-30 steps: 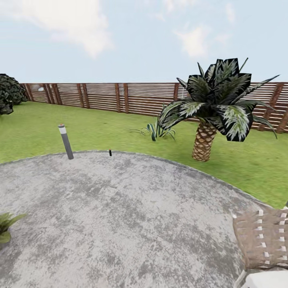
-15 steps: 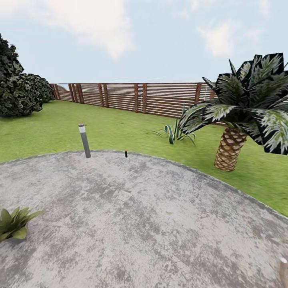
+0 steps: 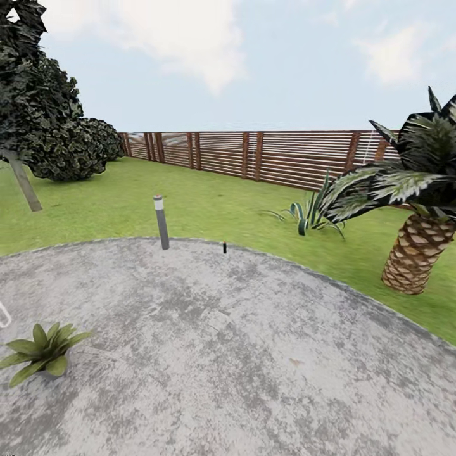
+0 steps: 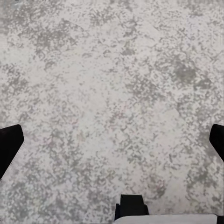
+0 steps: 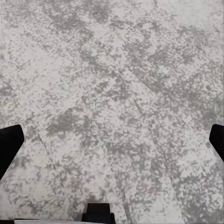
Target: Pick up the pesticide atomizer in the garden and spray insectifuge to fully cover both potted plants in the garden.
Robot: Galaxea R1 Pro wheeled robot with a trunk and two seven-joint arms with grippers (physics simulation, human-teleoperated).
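Beside atomizer (image 3: 224, 247): bollard (image 3: 161, 221).

Each wrist view showed two black fingers (image 4: 9, 147) (image 5: 9, 144) with slanted inner edges and pale trim cut off at opposite frame edges, and between them a small black block (image 4: 132, 205) (image 5: 99, 211) sat on a whitish flat-topped housing (image 4: 168, 219) (image 5: 46, 221).

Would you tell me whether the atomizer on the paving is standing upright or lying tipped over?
Upright: the atomizer shows as a thin vertical sliver at the paving's far edge, beside the lawn.
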